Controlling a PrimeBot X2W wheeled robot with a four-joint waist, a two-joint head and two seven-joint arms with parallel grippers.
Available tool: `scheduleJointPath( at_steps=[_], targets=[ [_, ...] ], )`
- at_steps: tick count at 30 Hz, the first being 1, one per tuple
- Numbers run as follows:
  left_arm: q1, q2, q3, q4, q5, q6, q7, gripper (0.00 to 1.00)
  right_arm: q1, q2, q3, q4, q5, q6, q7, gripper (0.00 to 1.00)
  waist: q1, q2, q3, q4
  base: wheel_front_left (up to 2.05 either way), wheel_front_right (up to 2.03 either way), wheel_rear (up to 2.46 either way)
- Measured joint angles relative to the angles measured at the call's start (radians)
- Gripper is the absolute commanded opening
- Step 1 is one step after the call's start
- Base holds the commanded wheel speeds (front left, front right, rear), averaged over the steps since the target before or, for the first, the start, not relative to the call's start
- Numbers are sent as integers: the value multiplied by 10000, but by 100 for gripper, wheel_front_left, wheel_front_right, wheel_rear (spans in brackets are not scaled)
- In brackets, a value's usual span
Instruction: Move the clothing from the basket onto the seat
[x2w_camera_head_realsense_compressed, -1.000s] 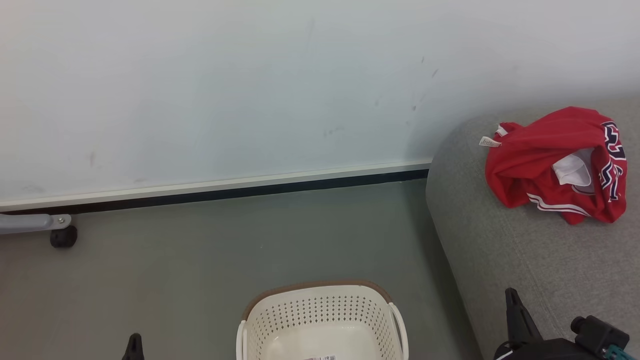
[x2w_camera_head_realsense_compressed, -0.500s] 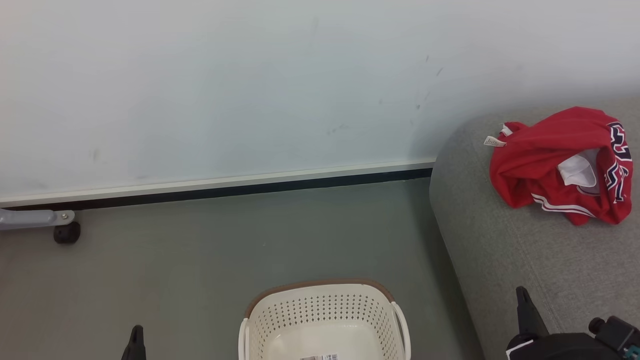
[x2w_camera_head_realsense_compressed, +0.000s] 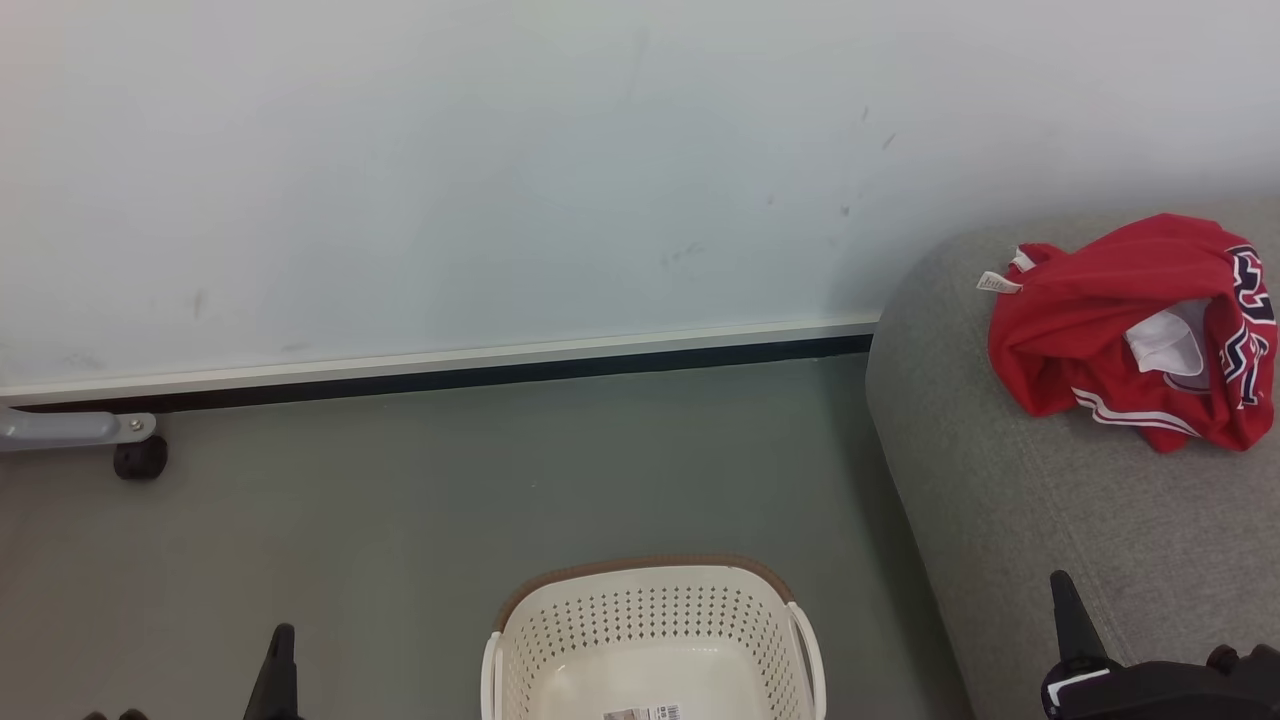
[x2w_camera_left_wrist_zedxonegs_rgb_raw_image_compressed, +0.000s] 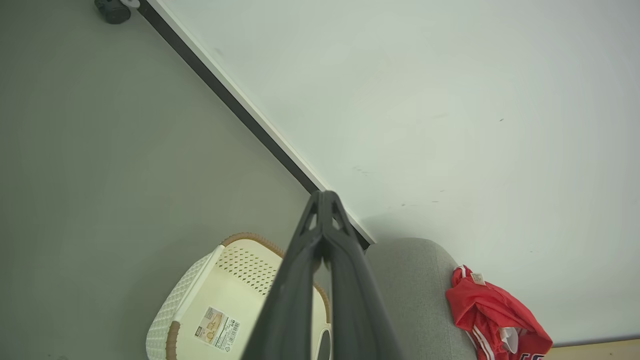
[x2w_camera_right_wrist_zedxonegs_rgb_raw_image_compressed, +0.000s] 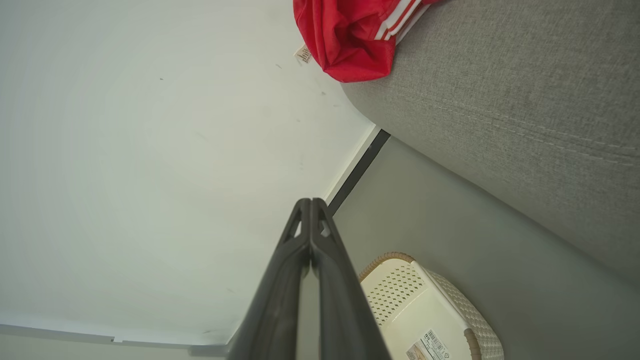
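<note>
Flanking the basket (x2w_camera_head_realsense_compressed: 650, 612), left gripper (x2w_camera_head_realsense_compressed: 283, 640) and right gripper (x2w_camera_head_realsense_compressed: 1061, 588) look fully pinched closed.

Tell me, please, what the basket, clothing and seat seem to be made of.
The basket looks like matte cream plastic: perforated walls. The clothing seems thin soft fabric: it lies crumpled in folds. The seat appears upholstered in grey cloth with visible weave.

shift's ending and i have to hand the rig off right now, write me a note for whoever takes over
Left gripper: shut, empty, left of the laundry basket.
Right gripper: shut, empty, over the sofa cushion.
Red jersey: crumpled on the grey sofa cushion, by the wall.
Laundry basket: on the floor; its visible inside holds just a label.
Done: jersey on the seat. Left: nothing visible; check the basket's hidden near end.
</note>
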Motion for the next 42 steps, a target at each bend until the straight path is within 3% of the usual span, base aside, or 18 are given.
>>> scheduleJointPath(
  at_steps=[38, 42],
  targets=[
    [-1263, -493, 683, 593, -4846, -968, 1390, 0, -463, 343, -1743, 328, 5070, 982, 1356, 0, 0, 0, 137, 258, 0, 0, 0],
    [-1383, -520, 692, 610, -5028, -1043, 1404, 0, -573, 351, -1774, 330, 5129, 1022, 1392, 0, 0, 0, 138, 260, 0, 0, 0]
  ],
)
